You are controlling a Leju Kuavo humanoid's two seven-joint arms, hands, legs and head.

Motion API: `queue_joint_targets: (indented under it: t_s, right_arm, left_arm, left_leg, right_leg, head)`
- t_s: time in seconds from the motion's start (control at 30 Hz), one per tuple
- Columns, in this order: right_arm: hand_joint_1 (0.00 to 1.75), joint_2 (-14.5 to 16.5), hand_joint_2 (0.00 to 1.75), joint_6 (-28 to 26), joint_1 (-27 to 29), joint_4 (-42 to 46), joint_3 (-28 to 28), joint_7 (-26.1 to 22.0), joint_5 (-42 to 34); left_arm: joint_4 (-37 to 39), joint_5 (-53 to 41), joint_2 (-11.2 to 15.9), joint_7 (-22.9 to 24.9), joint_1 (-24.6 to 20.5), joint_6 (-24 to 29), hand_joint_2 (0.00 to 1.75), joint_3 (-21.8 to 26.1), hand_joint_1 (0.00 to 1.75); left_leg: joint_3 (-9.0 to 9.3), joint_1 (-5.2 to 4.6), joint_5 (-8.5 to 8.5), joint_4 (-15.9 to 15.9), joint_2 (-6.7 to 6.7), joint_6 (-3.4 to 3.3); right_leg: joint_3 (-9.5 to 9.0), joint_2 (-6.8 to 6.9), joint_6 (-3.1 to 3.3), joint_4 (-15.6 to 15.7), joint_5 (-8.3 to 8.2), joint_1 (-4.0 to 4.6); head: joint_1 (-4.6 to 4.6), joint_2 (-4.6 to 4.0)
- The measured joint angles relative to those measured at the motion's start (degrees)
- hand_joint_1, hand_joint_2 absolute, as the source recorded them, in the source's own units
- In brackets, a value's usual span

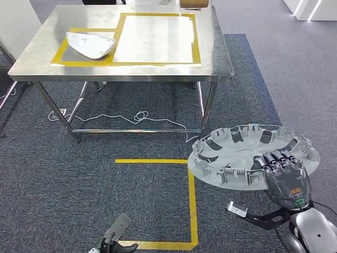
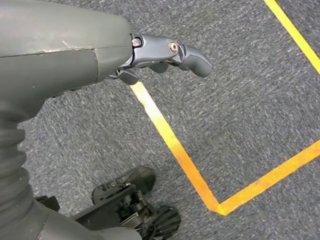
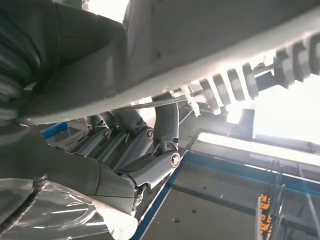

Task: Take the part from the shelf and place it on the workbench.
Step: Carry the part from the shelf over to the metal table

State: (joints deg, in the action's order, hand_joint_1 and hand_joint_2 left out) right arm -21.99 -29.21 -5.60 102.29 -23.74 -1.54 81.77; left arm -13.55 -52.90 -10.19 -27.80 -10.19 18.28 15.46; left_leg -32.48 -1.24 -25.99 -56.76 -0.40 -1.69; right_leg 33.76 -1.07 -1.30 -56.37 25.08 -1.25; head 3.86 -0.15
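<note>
Right hand (image 1: 283,171) is gripping the wheel cover (image 1: 246,153) at its near rim, fingers curled over the top edge, thumb side underneath going by the right wrist view, where fingers (image 3: 128,135) are pressing up against the cover's underside (image 3: 196,45). Holding it roughly flat, slightly tilted, out to my right over the carpet, well short of the surface (image 1: 214,58). I'm reading the rim grip as the only practical one: the disc is too wide to hold any other way with one hand, and keeping it level is stopping it from swinging.

Left hand (image 2: 166,52) is hanging low beside me, holding nothing, fingers loosely extended over the floor and the yellow floor tape (image 2: 177,150). It's staying out of the way, I think.

Surface is sitting ahead and to my left. Two yellow-taped bays on it: the left bay is carrying a white part (image 1: 89,44); the larger right bay (image 1: 155,39) is lined with a pale sheet and looks like the target for the cover, since its size is matching.

Judging the pick as done, the carry underway, the placing not yet done. Next I'm needing to close on the surface's near edge and reach over the right-hand bay. Risk: single-point rim grip, so the cover may be tipping or slipping as I'm extending.
</note>
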Motion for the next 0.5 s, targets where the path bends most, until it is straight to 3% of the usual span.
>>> queue_joint_targets:
  t_s: [0.2,0.5]
  right_arm:
    - [1.75,0.45,1.75,1.47,-4.06,-3.69,-3.61,0.16,0.09]
    - [1.75,2.37,1.75,2.08,-7.58,-8.05,-7.41,0.16,0.23]
  left_arm:
    - [-0.01,-0.56,-0.02,0.54,-0.21,-0.66,1.75,-0.91,0.00]
    - [-0.02,-0.68,-0.16,0.87,-0.49,-0.97,1.75,-1.52,0.00]
  left_leg:
    - [-0.08,-0.14,0.02,-0.04,0.02,-0.23]
    - [-0.13,-0.05,0.08,-0.03,0.00,-0.32]
  right_leg:
    - [0.07,-0.05,-0.67,0.16,-0.18,-0.16]
    - [0.19,0.02,-0.76,0.10,-0.19,-0.07]
  head:
    - [0.02,0.00]
    - [0.04,0.00]
